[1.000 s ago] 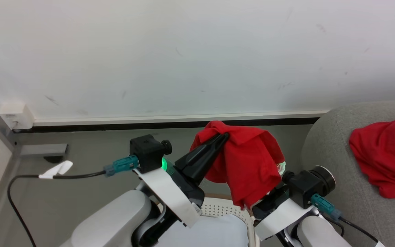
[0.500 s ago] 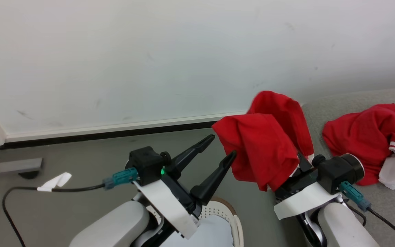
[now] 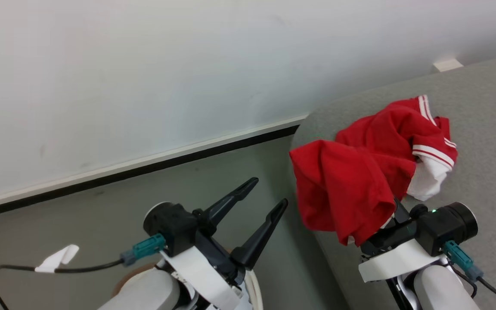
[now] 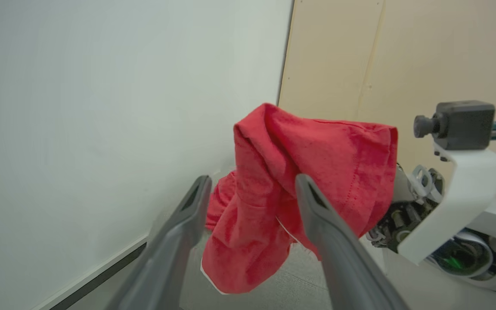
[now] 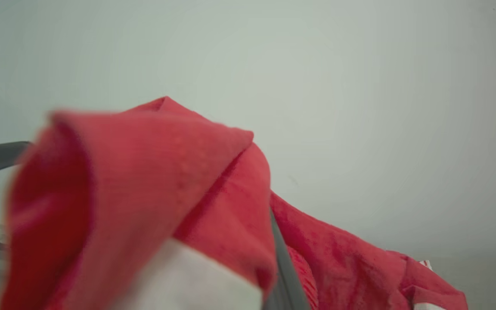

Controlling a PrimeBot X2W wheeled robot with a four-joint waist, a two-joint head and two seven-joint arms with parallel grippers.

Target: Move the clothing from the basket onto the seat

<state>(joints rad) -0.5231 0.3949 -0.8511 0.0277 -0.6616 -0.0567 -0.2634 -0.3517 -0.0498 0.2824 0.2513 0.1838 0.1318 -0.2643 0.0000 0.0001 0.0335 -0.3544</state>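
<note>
A piece of red clothing [image 3: 342, 189] hangs bunched over my right gripper [image 3: 392, 224], which is shut on it, its fingertips buried in the fabric. It hangs above the left edge of the grey seat [image 3: 485, 129]. Another red garment [image 3: 396, 129] with striped cuffs and a white panel lies on the seat just behind it. My left gripper [image 3: 269, 191] is open and empty, a little left of the held cloth. From the left wrist, the clothing [image 4: 325, 159] hangs just beyond the spread left gripper [image 4: 252, 181]. A sliver of the basket [image 3: 255, 289] shows at the bottom edge.
A white wall with a dark baseboard [image 3: 144, 170] runs behind the grey floor [image 3: 101, 224]. A black cable with a white tag [image 3: 54, 260] trails from my left wrist. A beige panel [image 4: 403, 56] stands behind my right arm in the left wrist view.
My left gripper has opened and let go of the red garment. The garment now hangs from the right gripper alone, carried right to the seat's edge. The camera has swung right.
</note>
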